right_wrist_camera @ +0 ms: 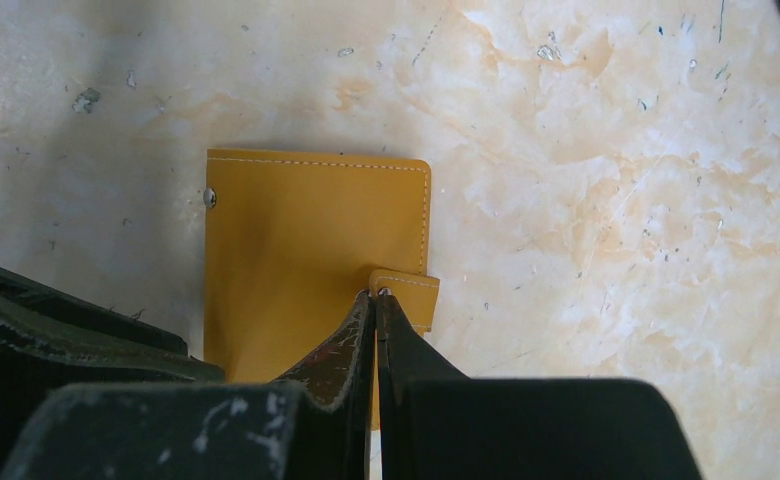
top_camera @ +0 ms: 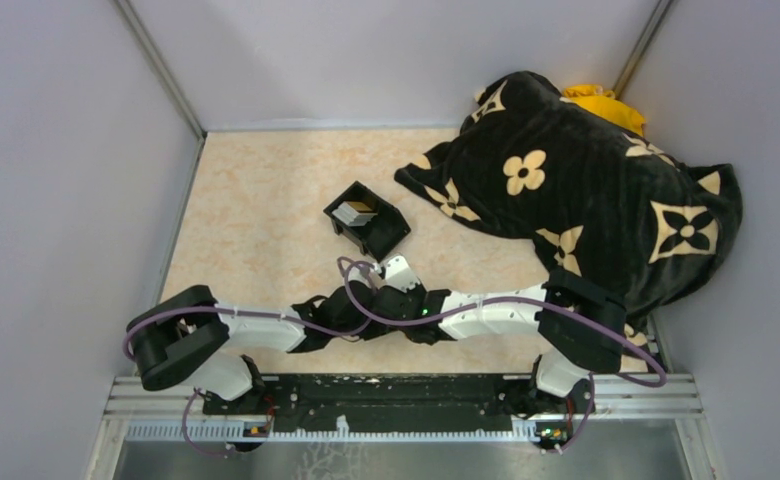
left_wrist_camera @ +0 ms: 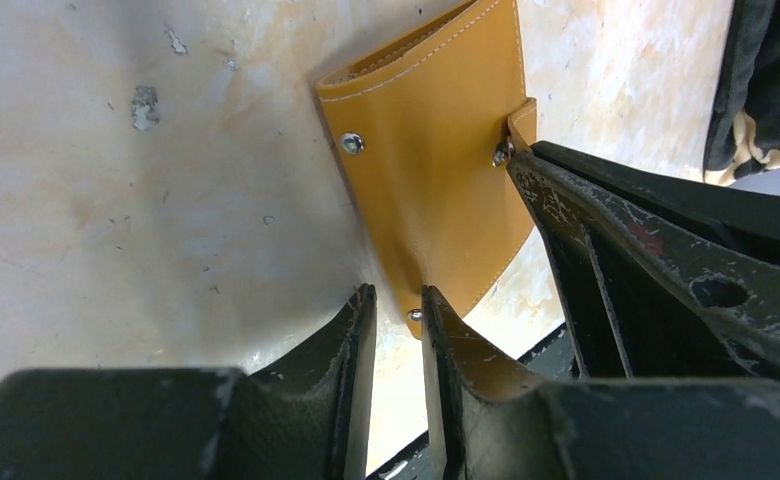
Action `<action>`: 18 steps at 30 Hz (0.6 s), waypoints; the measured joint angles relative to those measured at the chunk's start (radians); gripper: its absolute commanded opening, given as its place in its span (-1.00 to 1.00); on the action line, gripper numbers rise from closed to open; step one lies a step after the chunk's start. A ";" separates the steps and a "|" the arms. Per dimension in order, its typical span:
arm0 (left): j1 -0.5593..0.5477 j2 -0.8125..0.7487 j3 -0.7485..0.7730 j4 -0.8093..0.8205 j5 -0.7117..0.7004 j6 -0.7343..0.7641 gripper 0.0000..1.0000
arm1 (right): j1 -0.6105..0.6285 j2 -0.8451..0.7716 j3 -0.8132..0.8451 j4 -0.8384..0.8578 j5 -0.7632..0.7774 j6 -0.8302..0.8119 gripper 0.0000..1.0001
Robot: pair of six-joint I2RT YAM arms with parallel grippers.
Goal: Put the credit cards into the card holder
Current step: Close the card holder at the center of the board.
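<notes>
The card holder (right_wrist_camera: 306, 250) lies shut on the table (right_wrist_camera: 616, 200), near the robot, and both arms lean in over it. The right gripper (right_wrist_camera: 378, 300) has its two fingers pressed tight together on the little tab (right_wrist_camera: 413, 288) at the side of the holder, and it looks like it is pinching that tab. The left gripper (left_wrist_camera: 398, 310) is at the bottom corner of the holder. Its fingers are a little bit apart and the corner sits between them, but I cannot tell if they are squeezing it or just sitting around it. The credit cards (top_camera: 356, 211) are not in the holder yet. They lie in a pile in the black box (top_camera: 394, 238), a bit further back on the table. So I think the job is at an early step: getting the holder open. Next, the right gripper needs to pull the tab up and away so the cover swings open, while the left one keeps the holder from sliding. The pull should be slow, because the tab is small and could slip out.
</notes>
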 measured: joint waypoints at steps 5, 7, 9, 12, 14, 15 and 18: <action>0.000 0.000 -0.020 0.036 0.003 -0.010 -0.40 | 0.000 0.000 0.001 0.008 -0.002 0.000 -1.00; 0.000 0.000 -0.025 0.047 0.006 -0.013 -0.40 | 0.000 0.000 0.005 0.006 -0.004 0.000 -1.00; 0.000 0.001 -0.028 0.058 0.007 -0.015 -0.40 | 0.000 0.000 0.005 0.006 -0.005 0.000 -1.00; 0.001 0.006 -0.036 0.076 0.010 -0.019 -0.40 | -0.001 0.000 0.006 0.006 -0.007 0.000 -1.00; 0.002 0.009 -0.044 0.095 0.011 -0.023 -0.40 | -0.002 0.000 0.007 0.008 -0.008 0.001 -1.00; 0.002 0.012 -0.048 0.105 0.012 -0.025 -0.40 | -0.002 0.000 0.007 0.011 -0.009 0.001 -1.00; 0.003 0.023 -0.055 0.136 0.017 -0.031 -0.40 | -0.003 0.001 0.008 0.011 -0.012 0.001 -1.00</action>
